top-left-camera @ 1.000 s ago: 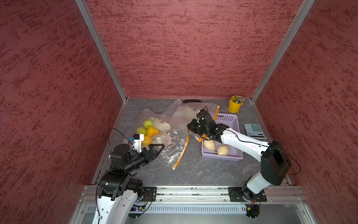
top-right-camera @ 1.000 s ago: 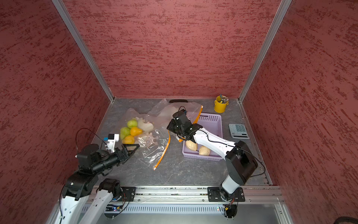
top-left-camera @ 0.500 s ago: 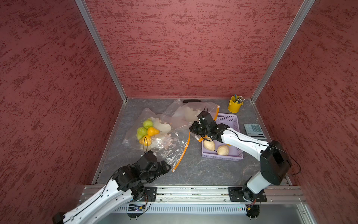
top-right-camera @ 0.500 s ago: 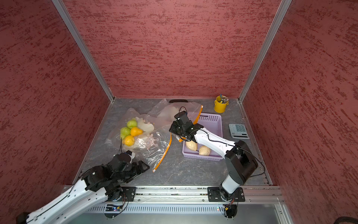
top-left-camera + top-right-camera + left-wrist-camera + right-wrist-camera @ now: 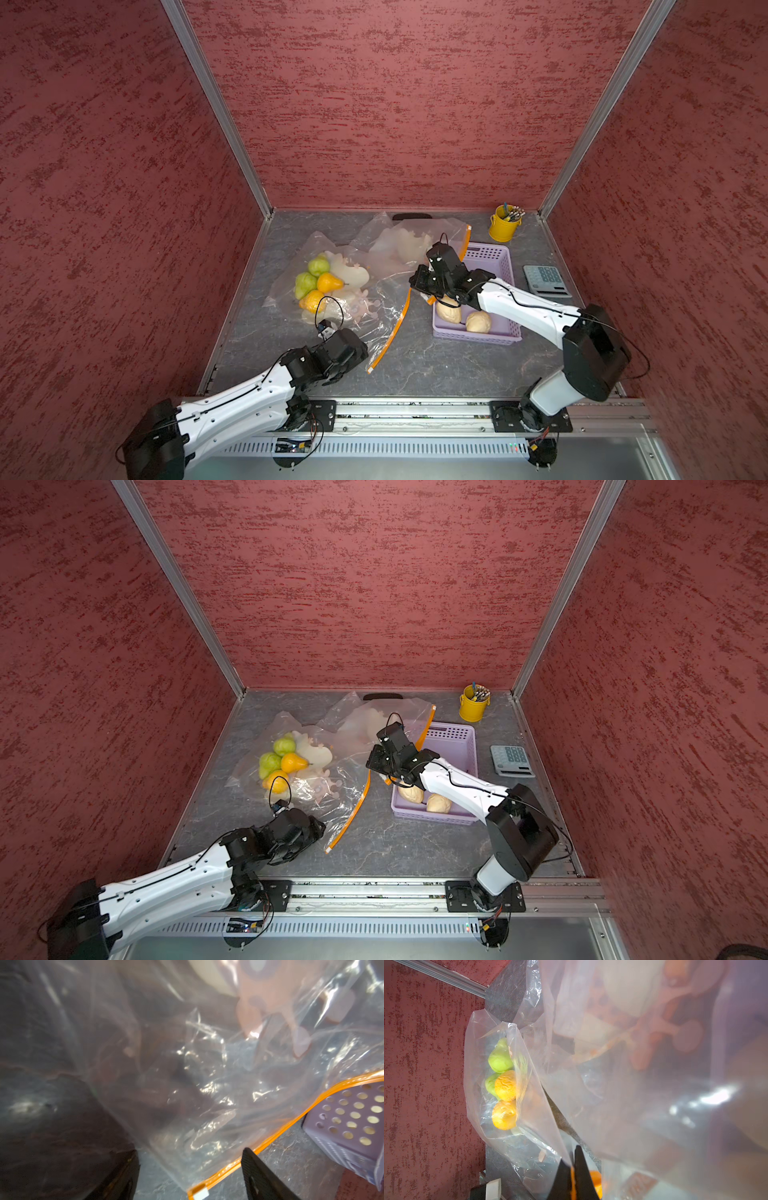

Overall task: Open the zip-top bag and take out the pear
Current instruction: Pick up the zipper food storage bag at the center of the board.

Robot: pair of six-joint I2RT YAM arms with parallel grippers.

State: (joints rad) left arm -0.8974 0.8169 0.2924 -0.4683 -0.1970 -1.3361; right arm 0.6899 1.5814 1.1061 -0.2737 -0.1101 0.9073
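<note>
**Left hand** (image 5: 190,1176), at the near left of the surface (image 5: 436,374): released, jaws apart on either side of the near corner of the clear bag (image 5: 384,307). **Pears** (image 5: 318,282), green and yellow: inside the bag, bunched at its far left end. **Right hand** (image 5: 572,1159): clenched on the bag's orange zip strip (image 5: 287,1127), holding that edge off the surface, beside a purple basket (image 5: 505,253) containing two pale lumps (image 5: 478,322).
</note>
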